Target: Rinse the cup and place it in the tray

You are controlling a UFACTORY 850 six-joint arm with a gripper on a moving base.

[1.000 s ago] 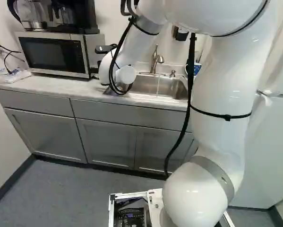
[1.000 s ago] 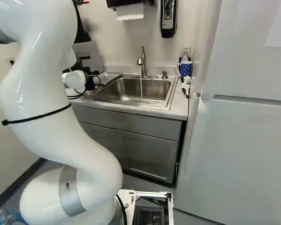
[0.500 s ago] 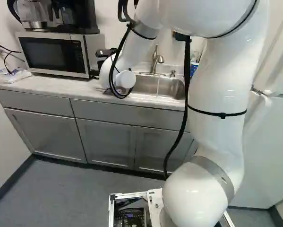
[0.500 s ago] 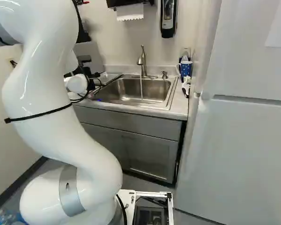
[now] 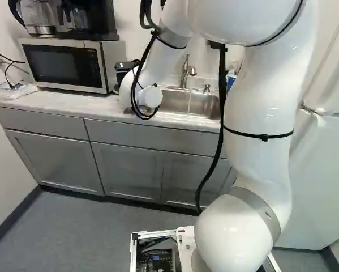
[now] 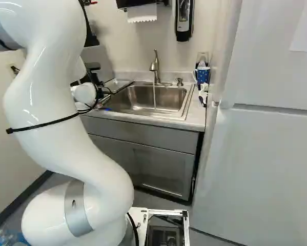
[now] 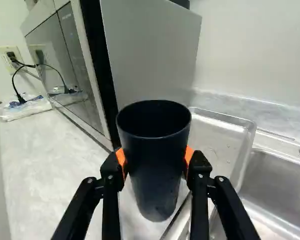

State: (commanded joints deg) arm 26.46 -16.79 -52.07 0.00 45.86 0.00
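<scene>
Arm (image 5: 265, 96) slightly shifted, dark cup (image 7: 154, 165) along with it, clasped between the jaws.

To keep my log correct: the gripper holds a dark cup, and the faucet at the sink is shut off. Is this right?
Not fully: the faucet is running; the right base view shows a thin stream of water falling into the sink. The gripper does hold a dark cup.
</scene>
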